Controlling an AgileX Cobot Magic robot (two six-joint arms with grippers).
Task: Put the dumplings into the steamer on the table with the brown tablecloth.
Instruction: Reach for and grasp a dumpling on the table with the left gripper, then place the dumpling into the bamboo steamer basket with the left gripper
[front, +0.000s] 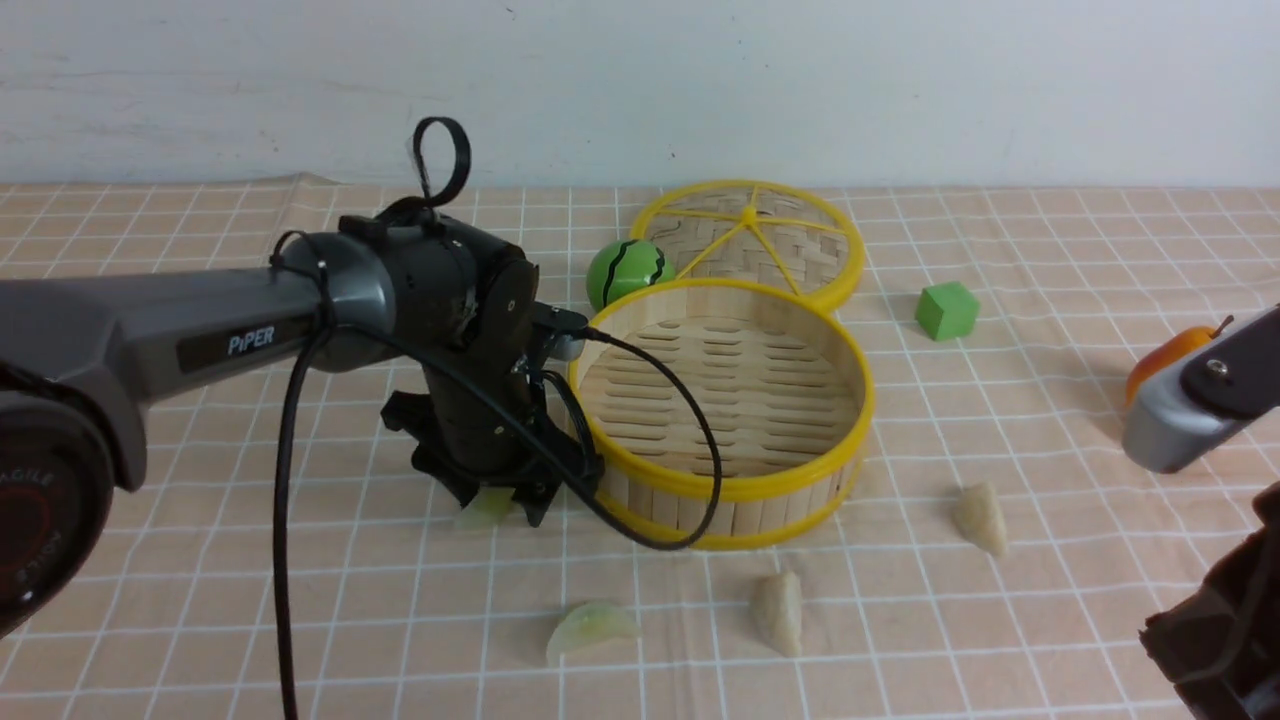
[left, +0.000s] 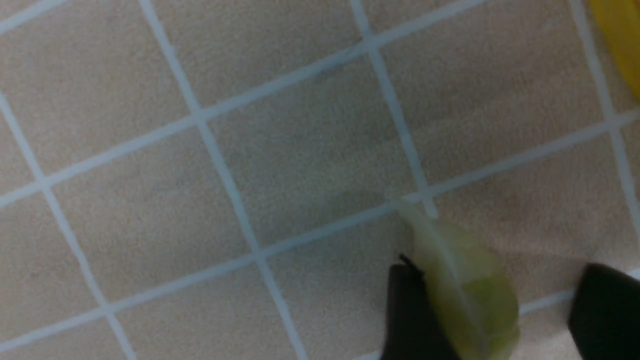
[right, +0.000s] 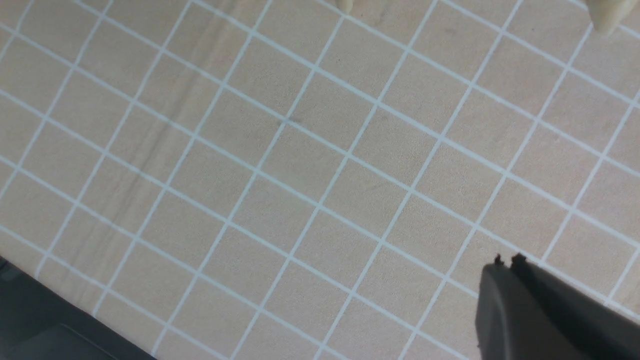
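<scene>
Currently | steamer (front: 722, 400): empty, just beside left gripper (front: 498, 503), to its right | left gripper: jaws parted, nearer arm | right gripper (right: 506, 263): closed, well apart | green dumpling (left: 462, 285): on tablecloth (left: 150, 150) between left fingers, long axis along them.

Left gripper (front: 497, 500) points down at the brown tablecloth (front: 200, 600) just left of the steamer (front: 740, 505), with a pale green dumpling (front: 486, 509) at its fingertips, can't tell how tightly. The steamer's slatted floor is bare. In front of it lie a second green dumpling (front: 590, 628), a beige dumpling (front: 778, 612) and, further right, the other beige dumpling (front: 981, 518). Behind it are the woven lid (front: 800, 290), a watermelon ball (front: 627, 272) and a green cube (front: 946, 310).
</scene>
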